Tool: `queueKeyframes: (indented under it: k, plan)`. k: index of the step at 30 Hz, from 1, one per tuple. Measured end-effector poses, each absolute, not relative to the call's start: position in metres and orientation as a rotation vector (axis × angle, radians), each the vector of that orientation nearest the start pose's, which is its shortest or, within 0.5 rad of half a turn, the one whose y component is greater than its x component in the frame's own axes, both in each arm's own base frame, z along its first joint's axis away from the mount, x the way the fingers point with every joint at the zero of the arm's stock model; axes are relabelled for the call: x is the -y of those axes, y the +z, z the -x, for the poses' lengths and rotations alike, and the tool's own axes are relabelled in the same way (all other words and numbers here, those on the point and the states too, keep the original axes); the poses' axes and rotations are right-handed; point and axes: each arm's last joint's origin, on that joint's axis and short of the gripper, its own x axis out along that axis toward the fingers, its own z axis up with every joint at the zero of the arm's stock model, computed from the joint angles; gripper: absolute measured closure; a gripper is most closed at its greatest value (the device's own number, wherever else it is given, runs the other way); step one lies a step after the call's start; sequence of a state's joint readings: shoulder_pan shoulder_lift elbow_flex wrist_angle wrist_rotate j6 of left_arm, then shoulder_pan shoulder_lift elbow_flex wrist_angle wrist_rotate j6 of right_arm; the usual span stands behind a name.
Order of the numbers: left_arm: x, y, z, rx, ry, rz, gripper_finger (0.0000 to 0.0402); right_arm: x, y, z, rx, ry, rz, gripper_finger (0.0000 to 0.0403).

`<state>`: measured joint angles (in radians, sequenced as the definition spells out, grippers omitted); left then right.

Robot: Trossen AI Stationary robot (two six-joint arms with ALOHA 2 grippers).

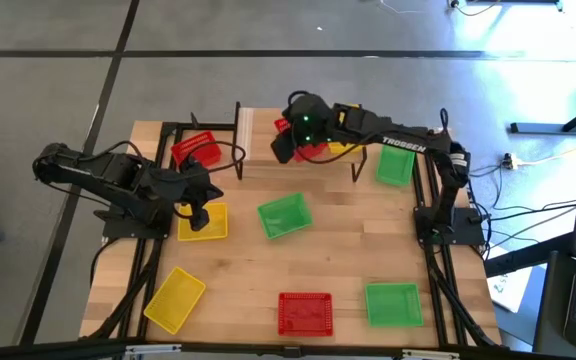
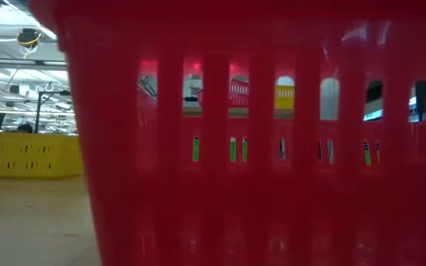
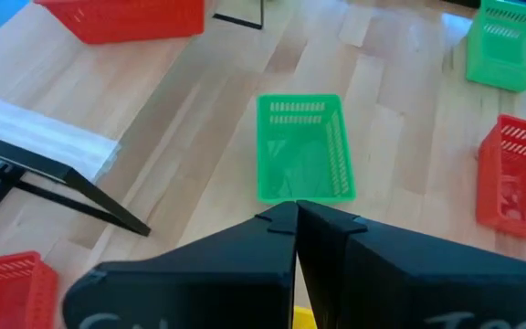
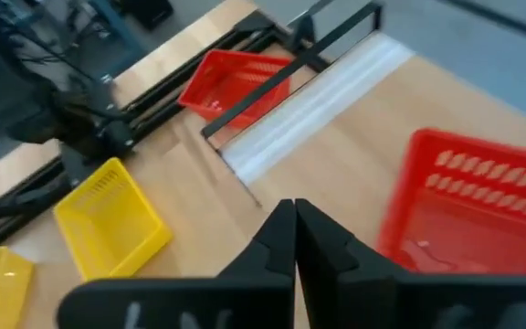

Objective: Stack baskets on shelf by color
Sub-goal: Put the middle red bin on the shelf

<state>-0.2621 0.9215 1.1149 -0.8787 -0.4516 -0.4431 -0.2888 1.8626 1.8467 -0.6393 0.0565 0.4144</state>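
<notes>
My left gripper (image 1: pixel 198 208) is shut and hovers over the mid-left yellow basket (image 1: pixel 206 224); a green basket (image 1: pixel 284 215) (image 3: pixel 301 160) lies ahead of it. My right gripper (image 1: pixel 286 148) (image 4: pixel 292 215) is shut, beside a red basket (image 1: pixel 313 152) (image 4: pixel 468 206) at the far edge. The shelf's pale plank (image 1: pixel 245 130) (image 4: pixel 313 100) stands close by. A second red basket (image 1: pixel 193 150) (image 4: pixel 236 82) sits tilted left of the plank. A yellow basket (image 1: pixel 345 148) shows under the right arm, and a green one (image 1: pixel 396 165) is farther right.
Along the near edge lie a yellow basket (image 1: pixel 175 298), a red basket (image 1: pixel 305 312) and a green basket (image 1: pixel 393 303). The red one fills the low view (image 2: pixel 272 148). Black frame bars (image 1: pixel 428 200) run along both table sides.
</notes>
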Motion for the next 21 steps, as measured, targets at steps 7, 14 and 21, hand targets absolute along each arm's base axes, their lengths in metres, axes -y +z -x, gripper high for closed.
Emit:
queueKeyframes:
  k: [7,14,21]
  plan:
    - [0.030,0.360,-0.160,-0.586,0.319,0.187,0.0401,0.117,0.329,-0.412,-0.485,-0.423,-0.530,0.0402]
    - [0.030,0.360,-0.160,-0.586,0.319,0.188,0.0401,0.125,0.312,-0.407,-0.540,-0.477,-0.546,0.0402]
    - [0.030,0.361,-0.160,-0.585,0.321,0.188,0.0401,0.132,0.304,-0.403,-0.609,-0.541,-0.513,0.0402]
